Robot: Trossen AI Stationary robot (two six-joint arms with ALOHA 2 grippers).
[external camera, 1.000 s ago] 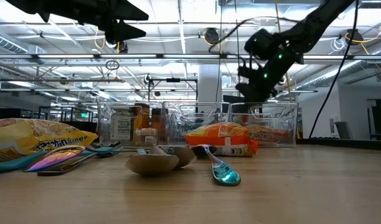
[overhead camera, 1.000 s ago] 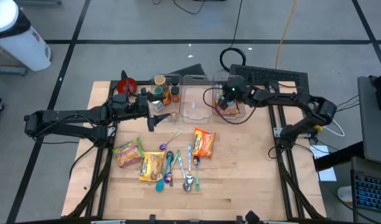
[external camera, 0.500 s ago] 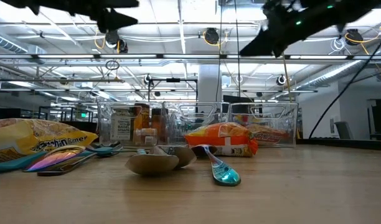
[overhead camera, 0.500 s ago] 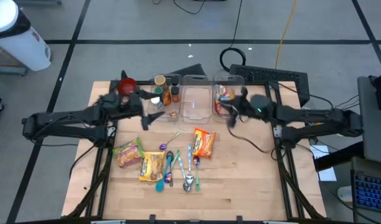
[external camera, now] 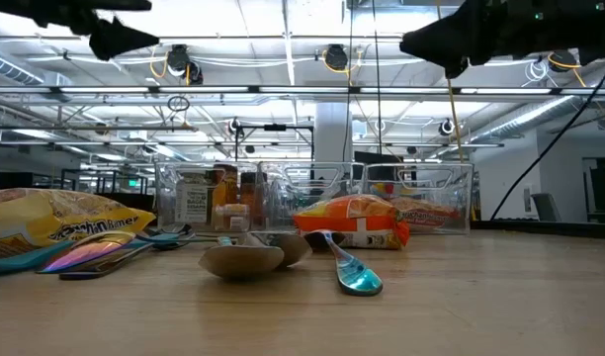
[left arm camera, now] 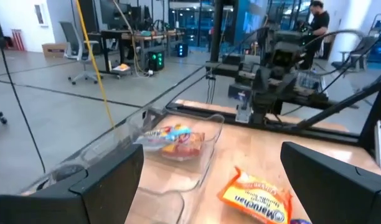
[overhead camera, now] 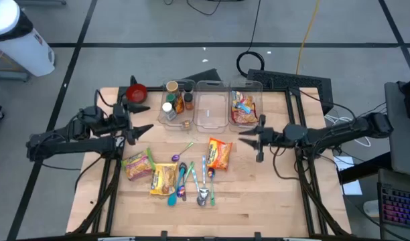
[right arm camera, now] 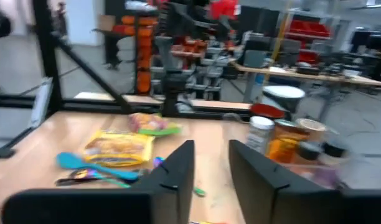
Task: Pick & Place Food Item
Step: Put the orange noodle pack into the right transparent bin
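While my right gripper [overhead camera: 255,142] hangs above the desk [overhead camera: 272,201] near its right edge, its fingers stand slightly apart with nothing between them. Food packets lie inside the right-hand clear bin [overhead camera: 246,86] of the three along the far edge, which I judge to be their proper place. That bin seems kept for food because the left bin [overhead camera: 176,100] holds jars and bottles and the middle bin [overhead camera: 210,106] shows nothing in it. My left gripper [overhead camera: 139,119] waits near the left edge, spread wide and empty, clear of the work. An orange noodle packet [overhead camera: 219,153] lies flat near the desk's middle, close to my right gripper, so I judge it the next pick. Two yellow packets [overhead camera: 152,171] and a scatter of spoons [overhead camera: 191,179] lie toward the near edge.
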